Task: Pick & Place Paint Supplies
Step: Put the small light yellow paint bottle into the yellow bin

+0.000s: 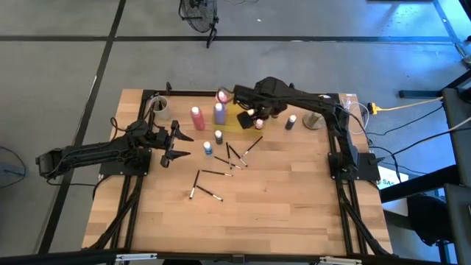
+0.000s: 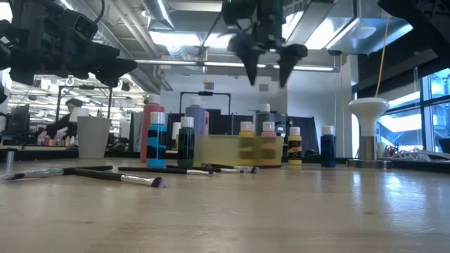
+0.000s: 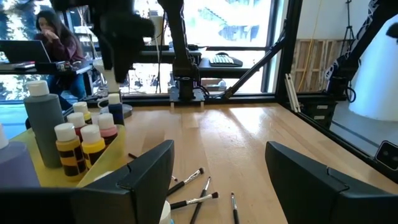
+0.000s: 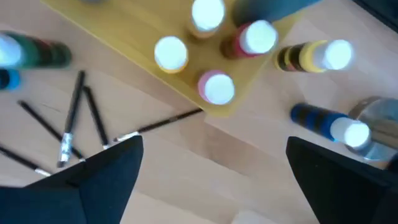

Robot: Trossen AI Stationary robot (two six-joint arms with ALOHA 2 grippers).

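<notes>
My right gripper (image 2: 264, 65) hangs open above the translucent yellow tray (image 4: 124, 25), fingers pointing down, nothing between them. Several small white-capped paint bottles (image 4: 216, 87) stand in the tray. Beside the tray a yellow bottle (image 4: 314, 56) and a blue one (image 4: 329, 124) stand on the table. The tall pink (image 1: 196, 118), purple (image 1: 219, 112) and grey (image 3: 43, 121) squeeze bottles are upright by the tray. A blue (image 2: 156, 139) and a green (image 2: 185, 140) small bottle stand nearer. Thin brushes (image 1: 221, 158) lie flat mid-table. My left gripper (image 3: 224, 180) waits open at the left, held level.
A pale round cup (image 1: 160, 108) stands at the far left corner. A grey pedestal stand (image 1: 313, 119) sits at the far right beside the blue bottle. The near third of the table (image 1: 257, 221) is bare wood. A person sits at a desk beyond the table.
</notes>
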